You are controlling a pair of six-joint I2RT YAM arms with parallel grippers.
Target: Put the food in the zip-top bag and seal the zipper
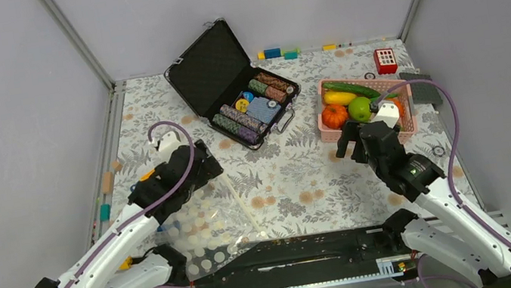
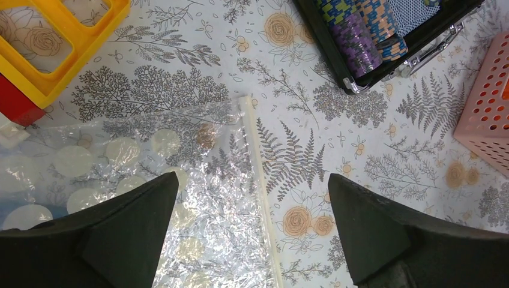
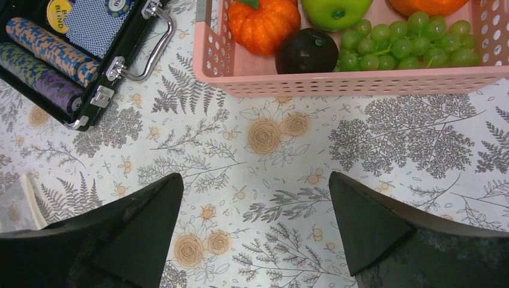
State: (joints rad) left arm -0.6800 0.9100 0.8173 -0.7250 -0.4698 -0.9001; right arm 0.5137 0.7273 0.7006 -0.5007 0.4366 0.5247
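Observation:
The clear polka-dot zip-top bag (image 1: 208,227) lies flat on the floral table near the front left; it also shows in the left wrist view (image 2: 150,180). Its zipper (image 2: 259,180) runs along its right edge. My left gripper (image 2: 252,192) is open above that edge, holding nothing. The food sits in the pink basket (image 1: 327,130): orange pumpkin (image 3: 263,23), green apple (image 3: 336,11), green grapes (image 3: 408,39), dark round fruit (image 3: 307,51), yellow squash (image 1: 339,97) and long green pod (image 1: 353,88). My right gripper (image 3: 255,198) is open and empty just in front of the basket.
An open black case (image 1: 232,86) with striped poker-chip rolls (image 1: 241,119) stands at the back middle. A red toy (image 1: 385,60) and small blocks (image 1: 279,53) lie near the back wall. A yellow frame (image 2: 60,42) sits behind the bag. A grey pad (image 1: 424,92) lies right of the basket.

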